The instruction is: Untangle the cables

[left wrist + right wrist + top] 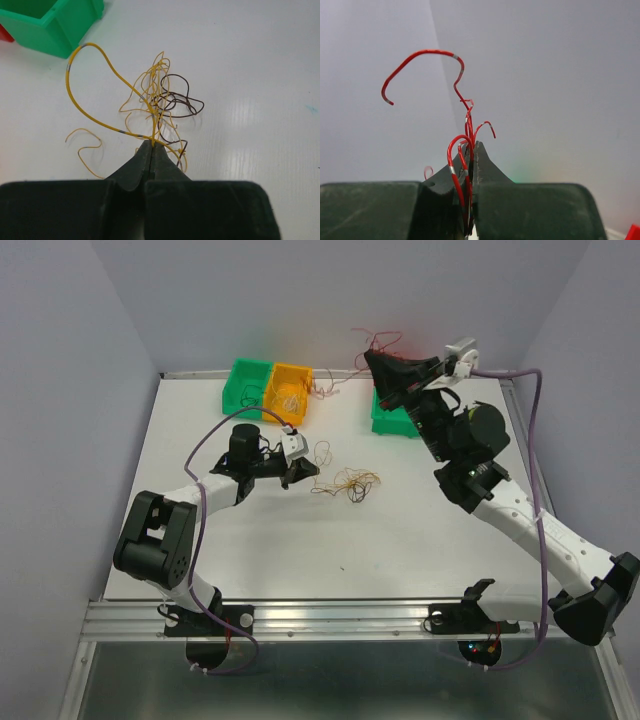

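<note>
A tangle of thin yellow and dark brown cables (160, 100) lies on the white table; in the top view it is at the table's middle (347, 483). My left gripper (152, 144) is shut on a yellow strand of this tangle, low at the table (293, 475). My right gripper (473, 145) is shut on several thin red cables (462, 115), which curl up past the fingertips. It is raised at the back right, above a green bin (372, 358). The red strands (375, 340) show there against the wall.
A green bin (245, 385) and an orange bin (287, 392) holding pale strands stand at the back left. Another green bin (390, 420) sits under my right arm; its corner shows in the left wrist view (50, 25). Loose strands (330, 385) trail between the bins.
</note>
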Robot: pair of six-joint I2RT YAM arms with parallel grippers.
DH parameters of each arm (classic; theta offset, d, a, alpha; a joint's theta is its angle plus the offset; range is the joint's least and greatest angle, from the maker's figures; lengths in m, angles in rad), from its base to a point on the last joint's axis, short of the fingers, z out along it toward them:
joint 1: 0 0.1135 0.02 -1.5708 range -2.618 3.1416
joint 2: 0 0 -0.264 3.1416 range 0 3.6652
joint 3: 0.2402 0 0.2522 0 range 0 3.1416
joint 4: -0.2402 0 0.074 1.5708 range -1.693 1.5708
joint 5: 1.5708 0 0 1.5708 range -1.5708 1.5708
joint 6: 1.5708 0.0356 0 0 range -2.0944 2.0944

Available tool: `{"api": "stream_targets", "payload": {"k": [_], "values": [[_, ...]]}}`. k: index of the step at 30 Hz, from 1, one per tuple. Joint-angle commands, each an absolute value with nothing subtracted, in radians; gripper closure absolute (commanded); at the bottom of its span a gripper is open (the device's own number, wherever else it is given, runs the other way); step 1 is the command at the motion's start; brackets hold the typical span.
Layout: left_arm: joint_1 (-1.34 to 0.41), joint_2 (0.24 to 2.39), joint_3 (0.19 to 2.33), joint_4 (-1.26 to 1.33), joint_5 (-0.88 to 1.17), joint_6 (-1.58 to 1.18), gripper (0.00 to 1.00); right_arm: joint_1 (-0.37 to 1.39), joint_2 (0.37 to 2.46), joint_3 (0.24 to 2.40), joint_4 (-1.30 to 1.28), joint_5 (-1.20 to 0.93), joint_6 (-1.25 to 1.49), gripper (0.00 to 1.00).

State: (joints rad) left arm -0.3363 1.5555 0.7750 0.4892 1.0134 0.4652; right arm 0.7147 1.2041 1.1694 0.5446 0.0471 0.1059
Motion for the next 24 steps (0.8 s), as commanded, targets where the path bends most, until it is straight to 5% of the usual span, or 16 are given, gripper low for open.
{"api": "stream_targets", "payload": {"k": [1,11,17,24], "values": [[-0.337,1.536,0.808,0.535,1.009,0.440,1.00,0.718,1.193,1.411,0.557,0.241,0.008,1.00],[-0.334,1.540,0.816,0.537,0.999,0.423,1.00,0.703,1.386,1.719,0.349,0.580,-0.127,1.00],[-0.324,1.519,0.810,0.534,0.994,0.423,1.00,0.438,1.488,1.842,0.043,0.211,0.183,1.00],[-0.319,1.500,0.804,0.532,0.997,0.425,1.00,0.233,1.584,1.783,0.040,0.081,0.350,0.99]]}}
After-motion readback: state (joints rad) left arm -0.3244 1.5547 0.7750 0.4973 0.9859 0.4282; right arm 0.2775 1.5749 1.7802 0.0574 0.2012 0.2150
